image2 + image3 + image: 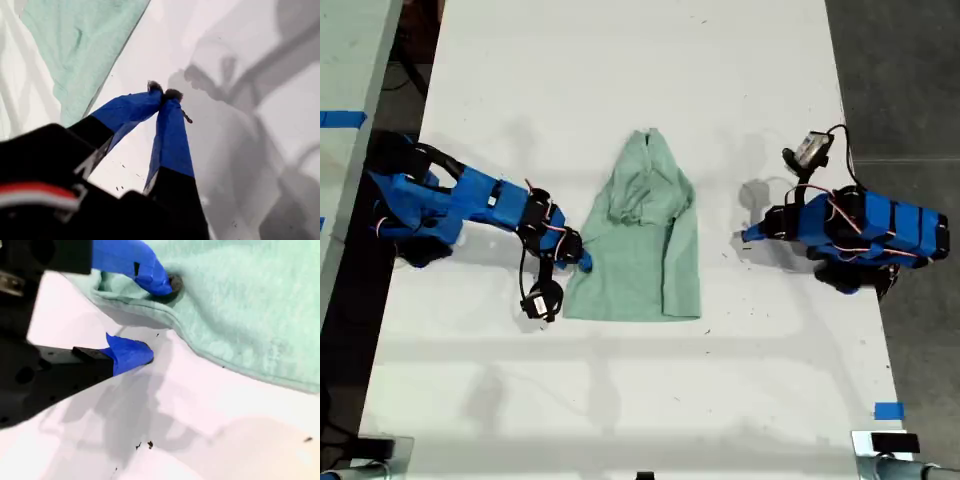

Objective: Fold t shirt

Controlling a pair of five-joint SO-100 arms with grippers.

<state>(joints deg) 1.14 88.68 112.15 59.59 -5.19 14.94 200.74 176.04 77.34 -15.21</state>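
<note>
The pale mint-green t shirt [645, 235] lies wrinkled in the middle of the white table [620, 60], bunched at its far end. My second gripper [582, 258] belongs to the arm at the exterior view's left and sits at the shirt's near left edge. In the second wrist view it [159, 319] is open: one blue finger [150, 275] rests on the shirt [240, 305], the other [127, 352] on the table beside the hem. My first gripper [748, 237], at the exterior view's right, stays apart from the shirt. Its tips [164, 92] are shut together over bare table, with the shirt [75, 45] off to one side.
Dark floor [905, 80] runs along the table's edge at the exterior view's right. Blue tape marks lie at the exterior view's left edge [342, 118] and lower right [888, 410]. Small dark specks [144, 445] dot the table.
</note>
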